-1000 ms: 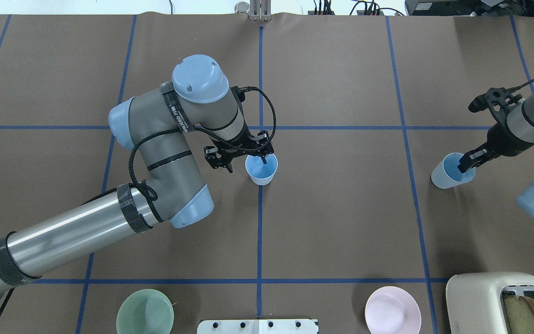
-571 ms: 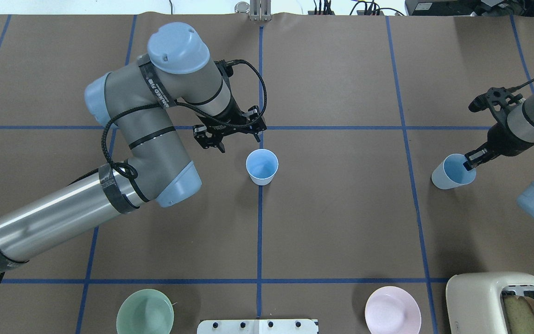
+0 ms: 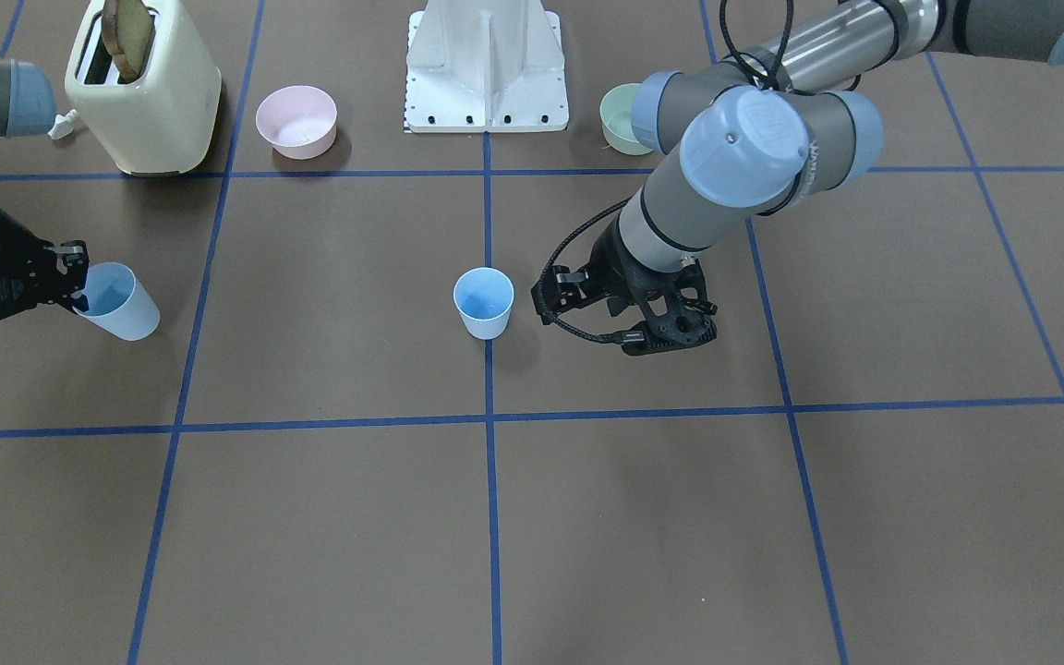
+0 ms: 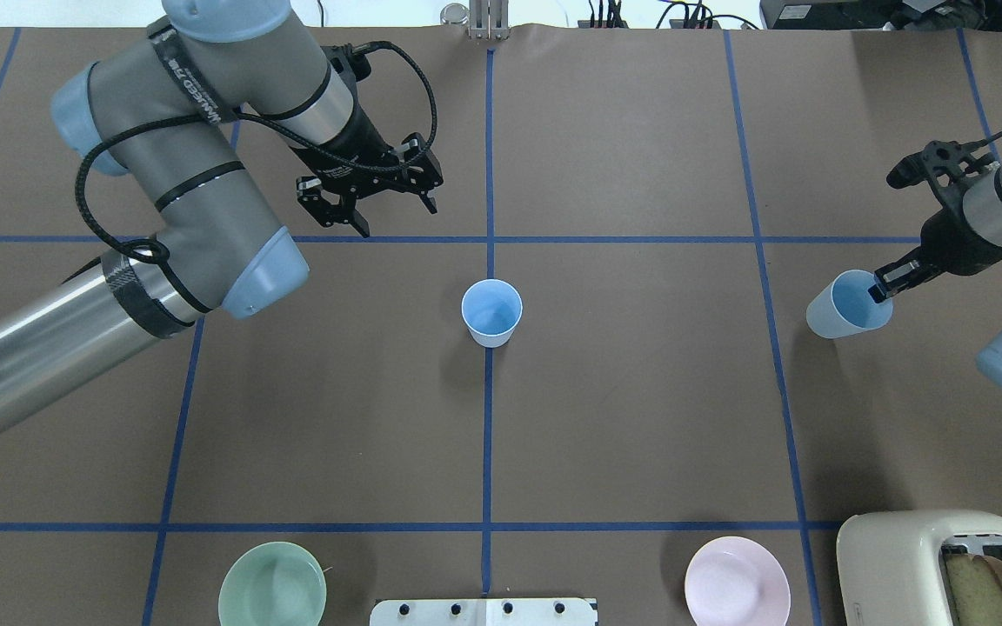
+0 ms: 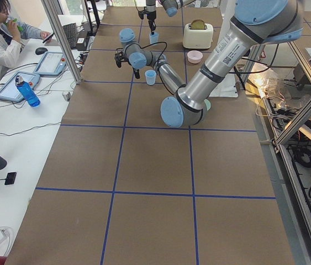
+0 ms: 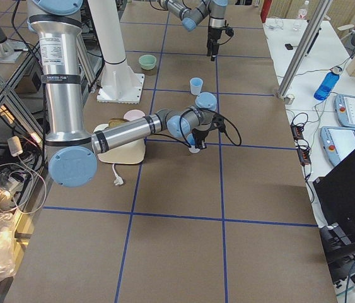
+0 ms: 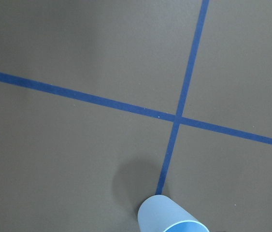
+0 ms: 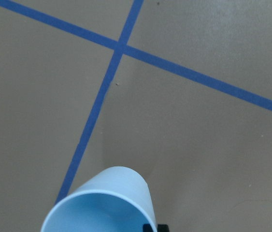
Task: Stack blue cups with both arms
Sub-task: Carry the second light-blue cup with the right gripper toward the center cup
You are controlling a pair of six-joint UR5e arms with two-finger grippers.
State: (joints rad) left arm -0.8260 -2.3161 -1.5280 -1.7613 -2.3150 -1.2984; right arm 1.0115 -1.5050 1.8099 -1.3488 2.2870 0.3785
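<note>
Your right gripper (image 4: 882, 290) has its jaws clamped on the rim of the tilted cup (image 4: 840, 311) and your left gripper (image 4: 397, 219) hangs jaws apart and empty, so the carry looks due: level it over the centre cup (image 4: 490, 313) (upright on the worktop (image 4: 640, 400)) and lower.

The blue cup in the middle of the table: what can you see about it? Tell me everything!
The middle blue cup is small, light blue and looks like smooth plastic, wider at its open top than at its base. It stands upright and empty on the brown table, right on a blue tape line. Nothing grips it: the left gripper is off to one side with its jaws open, not touching it.
</note>
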